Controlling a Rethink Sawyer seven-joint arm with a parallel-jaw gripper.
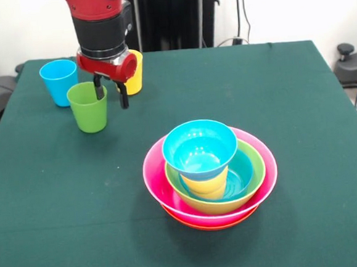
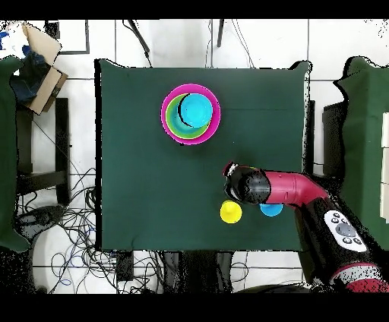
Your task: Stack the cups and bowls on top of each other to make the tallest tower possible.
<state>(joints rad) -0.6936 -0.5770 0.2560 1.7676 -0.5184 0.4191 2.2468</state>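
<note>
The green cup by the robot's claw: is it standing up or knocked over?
Upright. The green cup stands on its base, open mouth up, on the table; one finger of the open gripper dips at its rim.

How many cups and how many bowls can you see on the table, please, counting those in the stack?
Cups: 4 (light blue cup, green cup, yellow cup, yellow-orange cup in the stack)
Bowls: 5 (orange bowl, pink bowl, lime green bowl, lower blue bowl, top blue bowl)
Total: 9
</note>
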